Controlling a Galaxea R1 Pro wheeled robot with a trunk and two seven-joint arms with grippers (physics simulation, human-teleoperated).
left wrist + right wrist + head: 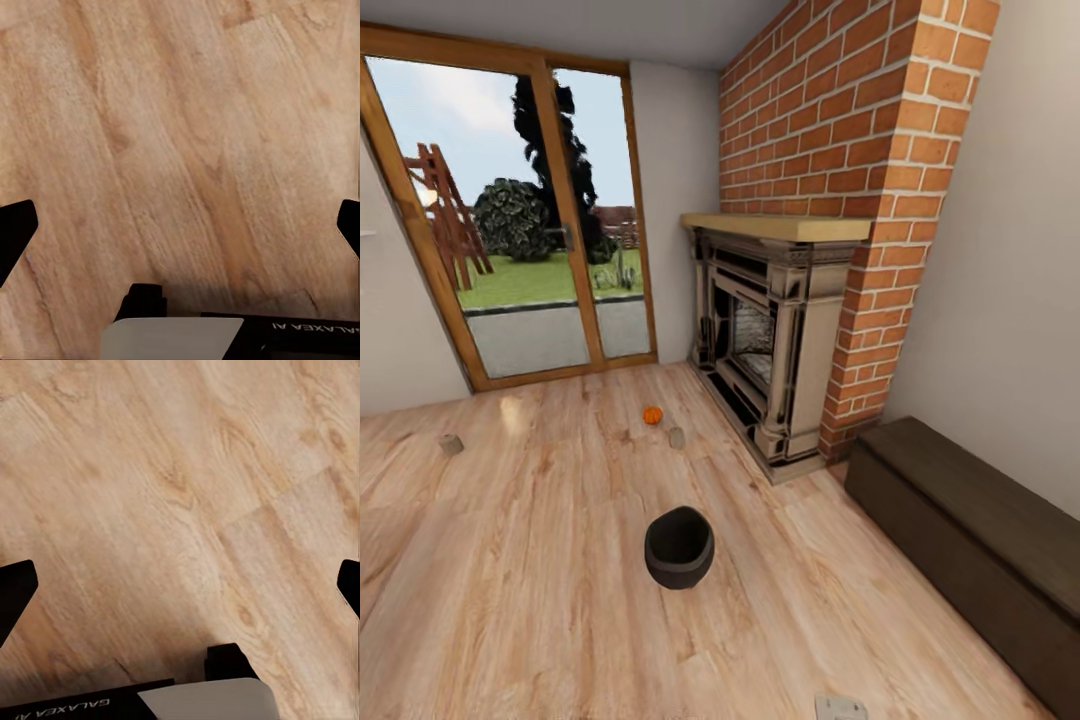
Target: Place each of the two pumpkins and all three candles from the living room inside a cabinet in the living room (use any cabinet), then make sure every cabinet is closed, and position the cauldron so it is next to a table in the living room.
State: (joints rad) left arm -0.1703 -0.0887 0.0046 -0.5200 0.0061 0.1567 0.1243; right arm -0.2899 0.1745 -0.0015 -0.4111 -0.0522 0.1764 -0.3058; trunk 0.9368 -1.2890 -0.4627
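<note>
Left gripper (180, 217): fingertips spread wide at the frame's edges, nothing between them, pale wood-plank floor (187, 112) below. Right gripper (180, 577): likewise spread and empty over the same floor.

Head view: black round cauldron (679, 546) sits on the floor straight ahead, near. Beyond it, a small bright-orange ribbed pumpkin (652, 415) with a stubby beige candle (677, 437) just right of it; a second beige candle (451, 444) far left. Long low dark-brown wooden cabinet (970, 530) along the right wall, fronts shut. Pumpkin lies roughly centred; neither arm clearly nearer.

Matt black cauldron (679, 547), grained wood floor (540, 600)
</note>
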